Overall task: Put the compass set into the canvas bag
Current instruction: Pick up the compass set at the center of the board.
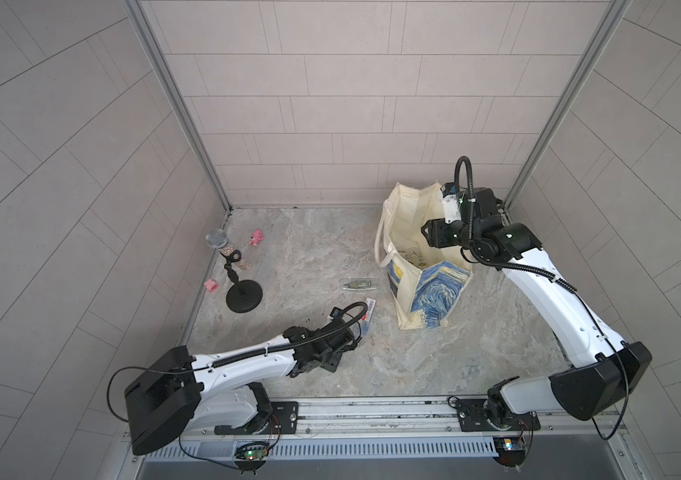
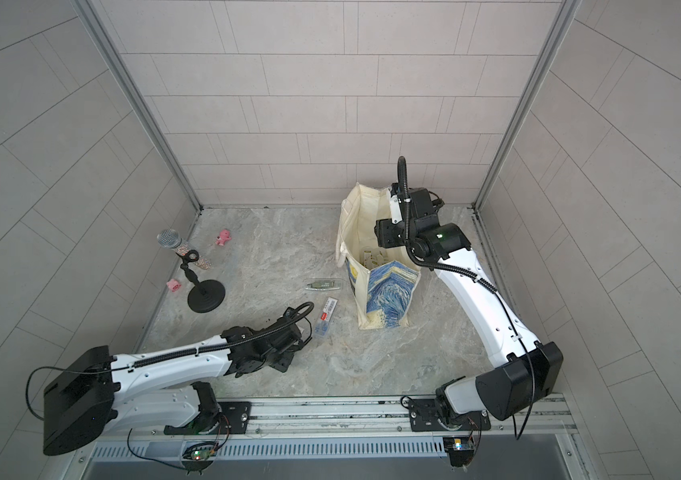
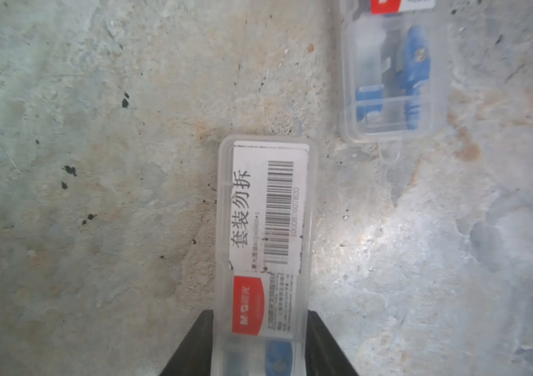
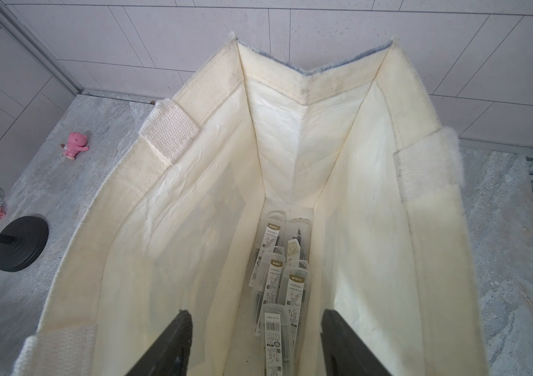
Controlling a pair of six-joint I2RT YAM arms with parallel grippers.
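**Left claw clamped on compass set; bag standing open.**
The left gripper (image 3: 260, 320) grips one end of the clear-cased compass set (image 3: 265, 228), low over the marble table (image 1: 309, 257), left of the upright canvas bag (image 1: 426, 291). The right gripper (image 4: 255, 320), fingers apart and empty, hangs over the bag's mouth.

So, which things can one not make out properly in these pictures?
- The left fingers: cut off by the picture edge in the left wrist view; the left wrist hides them in both top views.
- The compass set they hold: near end cut off likewise.
- The cases inside the canvas bag: label print too small, right wrist view.
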